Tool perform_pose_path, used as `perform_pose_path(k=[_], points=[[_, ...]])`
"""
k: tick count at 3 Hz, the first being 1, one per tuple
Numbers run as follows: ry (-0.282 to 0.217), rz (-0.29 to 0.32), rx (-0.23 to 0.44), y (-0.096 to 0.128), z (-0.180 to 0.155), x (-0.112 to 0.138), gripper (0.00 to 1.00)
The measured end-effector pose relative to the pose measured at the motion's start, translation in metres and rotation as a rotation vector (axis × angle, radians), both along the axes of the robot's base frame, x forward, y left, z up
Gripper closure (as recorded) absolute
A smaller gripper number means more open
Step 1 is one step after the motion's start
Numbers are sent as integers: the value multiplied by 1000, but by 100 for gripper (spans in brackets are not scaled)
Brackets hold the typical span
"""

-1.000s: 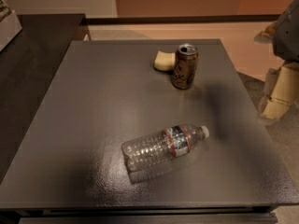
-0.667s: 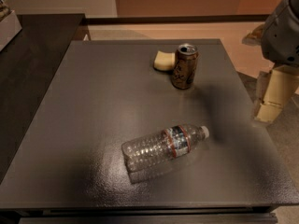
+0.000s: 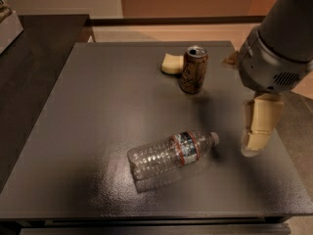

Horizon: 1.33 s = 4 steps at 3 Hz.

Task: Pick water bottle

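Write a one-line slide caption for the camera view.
End effector hovers near the table's right edge, beside a water bottle lying on its side; a can stands behind.

No text, brand or number can be read anywhere. The water bottle (image 3: pixel 171 153) has a dark label (image 3: pixel 186 148) edged with red bands, with only pale blurs on it. The brown can (image 3: pixel 193 70) shows patterned markings, none legible. The gripper (image 3: pixel 255 147), above the table (image 3: pixel 98 106) right of the bottle, carries no legible mark.
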<state>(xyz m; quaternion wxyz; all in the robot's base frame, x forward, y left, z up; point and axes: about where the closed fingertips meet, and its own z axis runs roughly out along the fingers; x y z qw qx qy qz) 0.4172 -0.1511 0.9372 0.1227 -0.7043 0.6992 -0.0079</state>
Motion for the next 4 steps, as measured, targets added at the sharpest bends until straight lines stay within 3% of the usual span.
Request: perform_pose_path(k=[2,4], points=[[27,145,-28,31,-42,-19,0],[42,226,-23,55,-72,-20,0]])
